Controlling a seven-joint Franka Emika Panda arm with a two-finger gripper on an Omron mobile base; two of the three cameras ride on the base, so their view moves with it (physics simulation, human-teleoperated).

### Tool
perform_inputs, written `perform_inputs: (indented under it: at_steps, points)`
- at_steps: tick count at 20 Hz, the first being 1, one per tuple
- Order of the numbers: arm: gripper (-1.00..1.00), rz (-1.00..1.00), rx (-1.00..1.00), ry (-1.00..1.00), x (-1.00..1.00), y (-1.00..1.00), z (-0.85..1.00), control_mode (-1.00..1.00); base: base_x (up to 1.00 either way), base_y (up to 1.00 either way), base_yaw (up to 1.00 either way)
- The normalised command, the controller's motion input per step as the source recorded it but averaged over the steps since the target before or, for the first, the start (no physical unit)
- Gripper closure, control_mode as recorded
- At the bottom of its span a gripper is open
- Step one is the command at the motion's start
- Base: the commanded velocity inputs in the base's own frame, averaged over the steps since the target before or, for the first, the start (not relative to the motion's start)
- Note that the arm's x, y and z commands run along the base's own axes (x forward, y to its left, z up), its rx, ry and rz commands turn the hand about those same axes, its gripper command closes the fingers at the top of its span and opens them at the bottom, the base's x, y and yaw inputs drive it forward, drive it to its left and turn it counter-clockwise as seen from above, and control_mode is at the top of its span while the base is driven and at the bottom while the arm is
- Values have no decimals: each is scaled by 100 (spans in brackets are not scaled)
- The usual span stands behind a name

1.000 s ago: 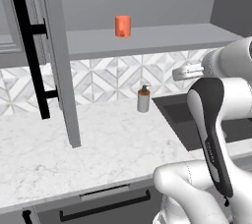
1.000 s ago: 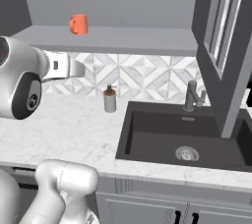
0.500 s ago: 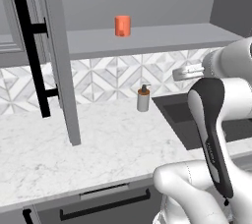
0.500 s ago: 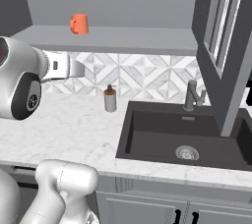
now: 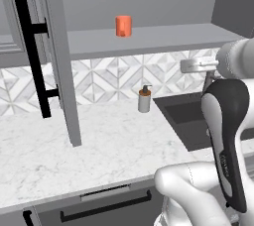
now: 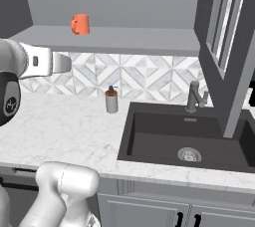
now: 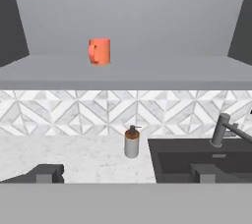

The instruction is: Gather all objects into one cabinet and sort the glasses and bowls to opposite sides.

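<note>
I have the gripper (image 7: pixel 126 171) standing fully open with nothing between its fingertips, well back from the open wall cabinet and looking almost square into it. The one task object I can find is an orange cup (image 7: pixel 99 51) standing upright on the grey shelf (image 7: pixel 162 73), left of the shelf's middle and toward the back wall; the left base view puts it (image 5: pixel 123 26) just right of the swung-open cabinet door (image 5: pixel 58 56) with its long black bar handle (image 5: pixel 30 46). I judge the step in hand is the approach to that cup, either to take it or to use this cabinet as the gathering place, and I can't tell which from here. To do it well I would rise until the fingers clear the shelf's front lip, then go in level rather than from above, since the cabinet's top leaves little headroom. I'd keep my line to the right of the door edge so the wrist doesn't brush it. The cup may have a small handle on its left side, though the render is too coarse to be sure, so I'd straddle the plain body and close at mid-height. Below, the soap pump bottle (image 7: pixel 131 142) on the marble counter (image 5: pixel 99 141) and the faucet (image 7: pixel 222 128) by the black sink (image 6: pixel 184 139) are well under my path.
</note>
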Motion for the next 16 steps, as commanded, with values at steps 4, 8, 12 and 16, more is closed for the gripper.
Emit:
perform_inputs:
  at_steps: [4, 8, 12, 16]
  points:
    - [-100, 0, 0, -1, -4, 57, 75, -100, 0, 0, 0]
    - [-100, 3, -4, 2, -1, 50, 22, -100, 0, 0, 0]
    - [-100, 4, 0, -4, 22, 15, -13, -100, 0, 0, 0]
    - [-100, 0, 0, -9, 39, 7, 0, -100, 0, 0, 0]
